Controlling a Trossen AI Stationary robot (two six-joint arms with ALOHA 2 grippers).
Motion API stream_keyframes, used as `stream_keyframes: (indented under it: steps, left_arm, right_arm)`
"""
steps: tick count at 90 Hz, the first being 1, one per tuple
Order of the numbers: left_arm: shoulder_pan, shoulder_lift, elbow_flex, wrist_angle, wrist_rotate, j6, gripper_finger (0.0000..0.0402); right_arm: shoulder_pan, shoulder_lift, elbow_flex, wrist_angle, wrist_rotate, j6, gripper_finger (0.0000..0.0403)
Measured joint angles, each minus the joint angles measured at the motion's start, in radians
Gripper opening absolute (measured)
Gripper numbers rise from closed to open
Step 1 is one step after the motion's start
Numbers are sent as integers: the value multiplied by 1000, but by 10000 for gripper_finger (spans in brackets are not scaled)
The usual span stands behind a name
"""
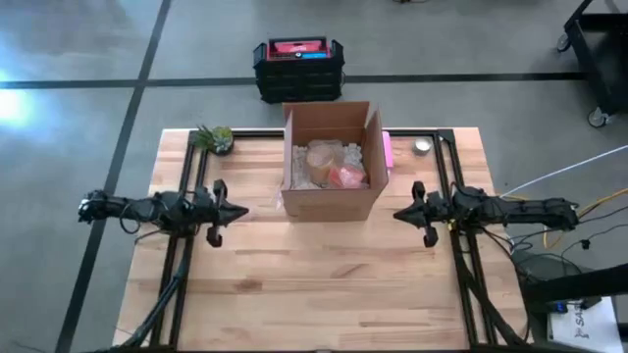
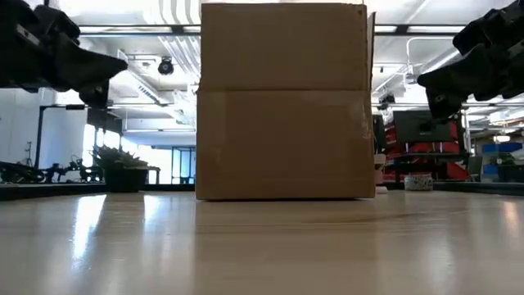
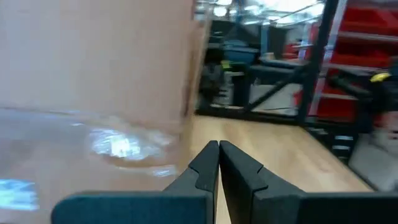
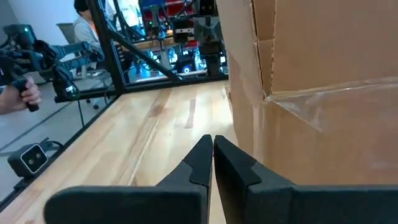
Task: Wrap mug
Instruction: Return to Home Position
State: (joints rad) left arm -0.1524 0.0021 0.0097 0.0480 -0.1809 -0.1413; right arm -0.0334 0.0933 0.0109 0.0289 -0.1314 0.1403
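Observation:
An open cardboard box (image 1: 333, 162) stands at the table's far middle. Inside it, on white filler, lie a pale wrapped bundle (image 1: 322, 157) and an orange-pink wrapped bundle (image 1: 347, 177); a bare mug does not show. My left gripper (image 1: 241, 210) hovers shut to the box's left, its tips (image 3: 218, 147) pointing toward the box wall (image 3: 93, 56). My right gripper (image 1: 398, 212) hovers shut to the box's right, tips (image 4: 212, 140) beside the box's taped corner (image 4: 267, 93). Neither touches anything.
A small potted plant (image 1: 215, 138) stands at the table's far left corner. A pink sheet (image 1: 387, 150) lies behind the box on the right, and a small round tin (image 1: 422, 146) beyond it. A black crate (image 1: 299, 69) sits on the floor behind the table. A seated person (image 4: 84, 31) shows beyond the table.

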Motion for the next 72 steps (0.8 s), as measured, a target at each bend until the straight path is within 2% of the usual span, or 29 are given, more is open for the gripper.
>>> stream_keyframes:
  steps: [72]
  left_arm:
    - [2, -1, -1, -4, 8, -22, 0]
  right_arm:
    - [0, 1, 0, -1, 0, -29, 0]
